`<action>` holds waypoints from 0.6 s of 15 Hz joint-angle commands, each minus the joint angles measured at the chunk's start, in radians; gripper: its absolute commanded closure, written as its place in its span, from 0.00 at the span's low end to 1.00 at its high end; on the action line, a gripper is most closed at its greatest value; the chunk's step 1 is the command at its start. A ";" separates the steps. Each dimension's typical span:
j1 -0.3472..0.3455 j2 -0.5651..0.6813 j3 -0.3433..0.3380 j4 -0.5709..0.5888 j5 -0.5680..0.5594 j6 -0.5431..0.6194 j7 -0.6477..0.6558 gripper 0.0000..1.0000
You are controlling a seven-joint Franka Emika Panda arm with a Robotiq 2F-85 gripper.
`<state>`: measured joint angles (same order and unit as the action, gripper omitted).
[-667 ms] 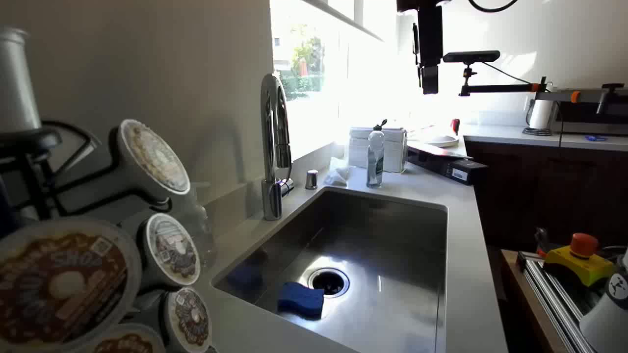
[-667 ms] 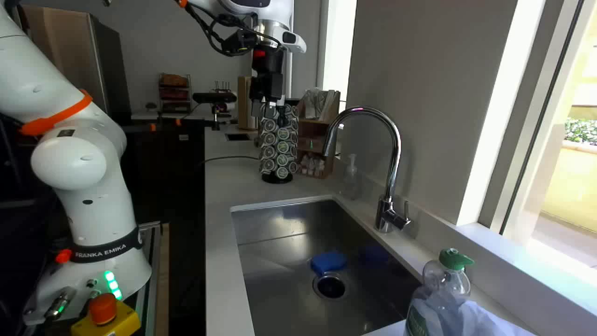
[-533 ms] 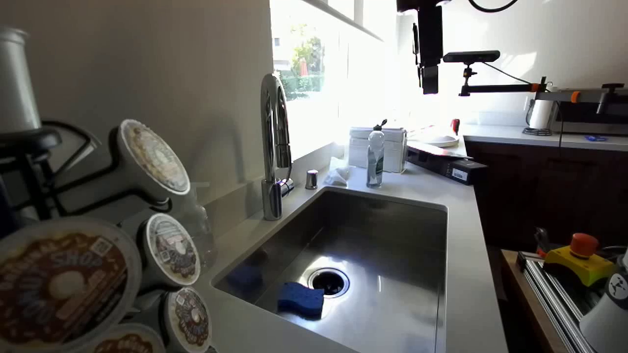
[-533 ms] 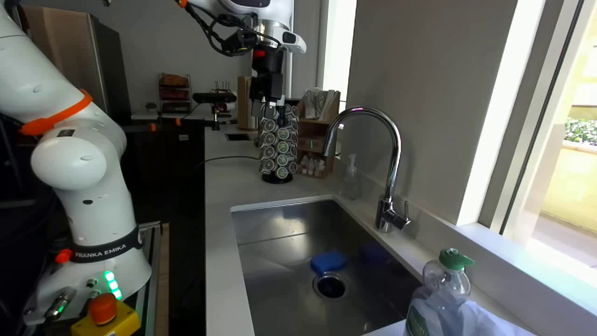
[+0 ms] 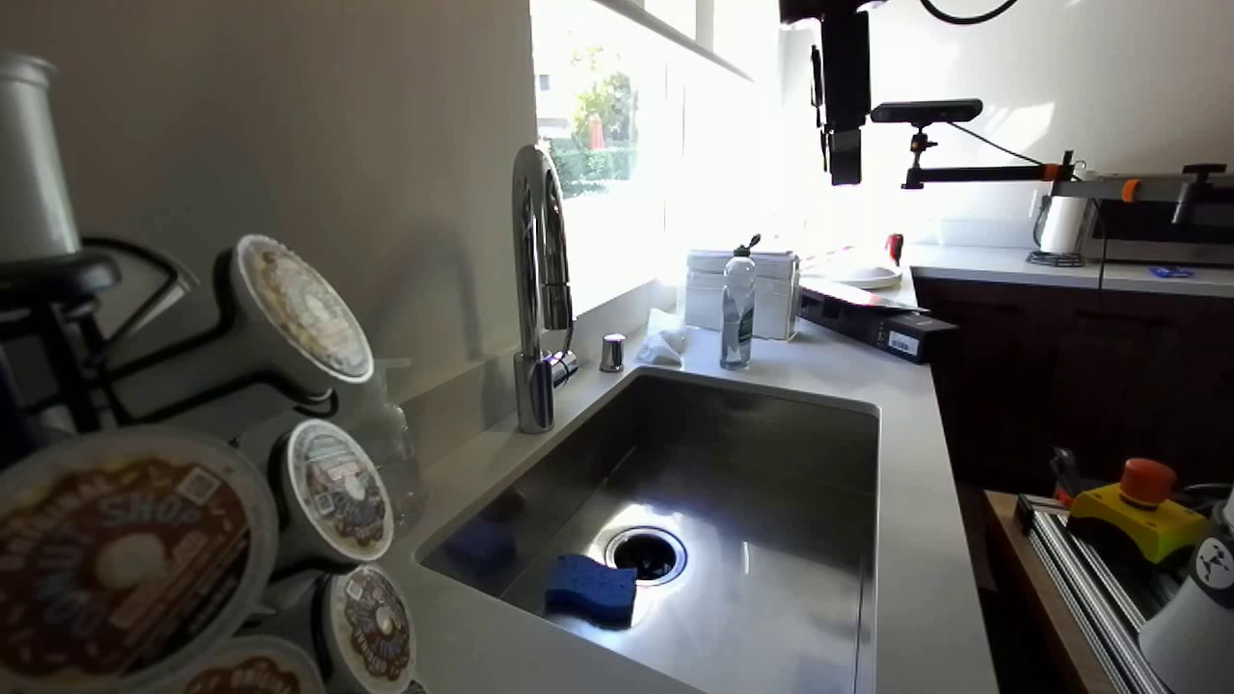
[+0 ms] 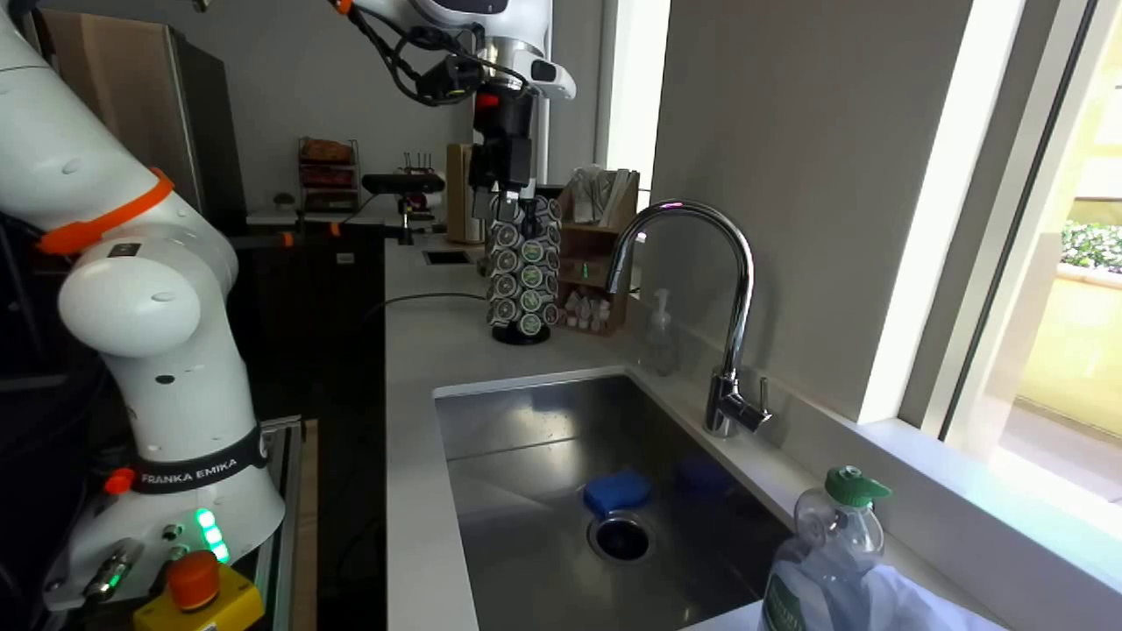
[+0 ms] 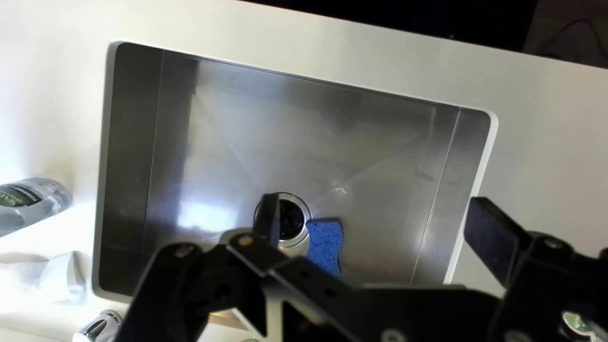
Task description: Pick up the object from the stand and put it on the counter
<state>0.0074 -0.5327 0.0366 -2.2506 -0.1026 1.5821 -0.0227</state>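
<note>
Claw (image 7: 373, 223) hangs above the sink (image 7: 323, 137) in the wrist view, jaws wide apart, a pod (image 7: 576, 322) at lower right. In an exterior view, pods (image 6: 531, 277) crowd the stand (image 6: 521, 336) on the table (image 6: 421, 421), behind the claw. In an exterior view, the stand (image 5: 58, 277) is in the left foreground, well apart from the claw.

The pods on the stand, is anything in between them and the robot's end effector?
Nothing visible stands between the end effector and the pods; the faucet is off to the side in an exterior view.

Stand (image 6: 521, 336) on ctr (image 6: 438, 350) nr sink (image 6: 526, 517)
</note>
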 commanded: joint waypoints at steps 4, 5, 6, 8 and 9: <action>0.104 0.031 0.050 0.017 0.062 0.004 -0.056 0.00; 0.121 0.039 0.057 0.023 0.070 0.006 -0.071 0.00; 0.140 0.044 0.071 0.027 0.081 0.010 -0.077 0.00; 0.170 0.066 0.089 0.047 0.086 0.015 -0.103 0.00; 0.184 0.080 0.097 0.060 0.089 0.015 -0.118 0.00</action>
<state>0.1570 -0.4991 0.1171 -2.2312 -0.0374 1.5865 -0.0924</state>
